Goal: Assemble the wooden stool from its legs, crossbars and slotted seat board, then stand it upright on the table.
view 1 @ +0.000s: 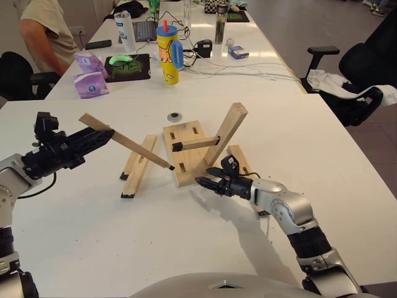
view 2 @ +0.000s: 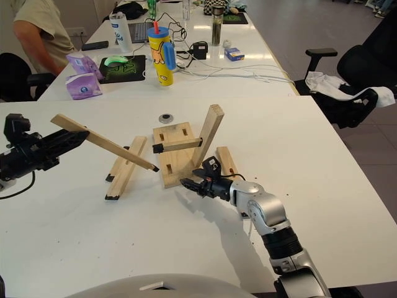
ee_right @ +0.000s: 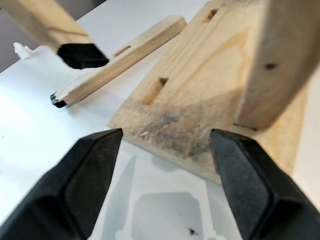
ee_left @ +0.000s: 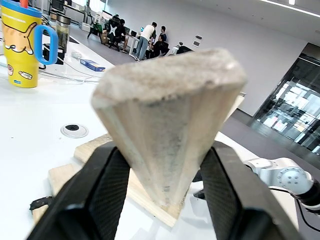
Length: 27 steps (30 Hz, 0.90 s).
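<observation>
The slotted seat board (view 1: pixel 185 155) lies flat on the white table. One leg (view 1: pixel 227 131) stands tilted in it, and a crossbar (view 1: pixel 196 144) with a black tip juts out from that leg. A second leg (view 1: pixel 138 165) lies on the table left of the board. A third leg (view 1: pixel 239 158) lies to the board's right. My left gripper (view 1: pixel 103 135) is shut on a long leg (view 1: pixel 131 144), holding it above the table with its black tip slanting down toward the board. My right gripper (view 1: pixel 200 181) is open, low at the board's near edge (ee_right: pixel 165 125).
A round grommet (view 1: pixel 175 117) sits in the table behind the board. Across the table seam stand a yellow cup (view 1: pixel 167 54), purple packs (view 1: pixel 91 84) and cables. An office chair (view 1: pixel 356 74) is off the right edge. The near table is bare.
</observation>
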### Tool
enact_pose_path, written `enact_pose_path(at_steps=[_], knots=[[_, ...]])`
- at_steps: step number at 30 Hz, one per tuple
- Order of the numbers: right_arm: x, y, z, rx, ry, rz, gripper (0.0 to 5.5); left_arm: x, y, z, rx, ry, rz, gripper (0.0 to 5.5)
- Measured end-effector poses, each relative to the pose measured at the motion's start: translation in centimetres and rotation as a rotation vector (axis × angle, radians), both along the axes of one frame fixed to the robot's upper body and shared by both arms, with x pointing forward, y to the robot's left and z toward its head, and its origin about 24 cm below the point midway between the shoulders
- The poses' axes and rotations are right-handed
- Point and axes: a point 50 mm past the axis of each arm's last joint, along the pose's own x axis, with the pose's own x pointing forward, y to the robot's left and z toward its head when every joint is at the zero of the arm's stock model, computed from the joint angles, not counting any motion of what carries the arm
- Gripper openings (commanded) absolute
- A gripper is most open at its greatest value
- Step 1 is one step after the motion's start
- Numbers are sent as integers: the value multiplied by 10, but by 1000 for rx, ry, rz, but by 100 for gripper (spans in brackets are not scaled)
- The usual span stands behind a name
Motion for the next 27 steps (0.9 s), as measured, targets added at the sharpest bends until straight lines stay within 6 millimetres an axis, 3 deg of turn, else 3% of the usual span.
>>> enact_pose_path(at_steps=[6,14,22,27], knots=[[2,16,-2,14,-47,-6,329,18,-17,-11,-16,-2,-44,206],[16,25,-7,-143,-131,-5,329,31,-31,-23,77,-6,-116,206],[14,26,-8,-251,-179,53,329,43,-40,-4,245,-70,-231,206],[13,26,-7,-279,-180,69,329,43,-57,18,485,-155,-361,206]])
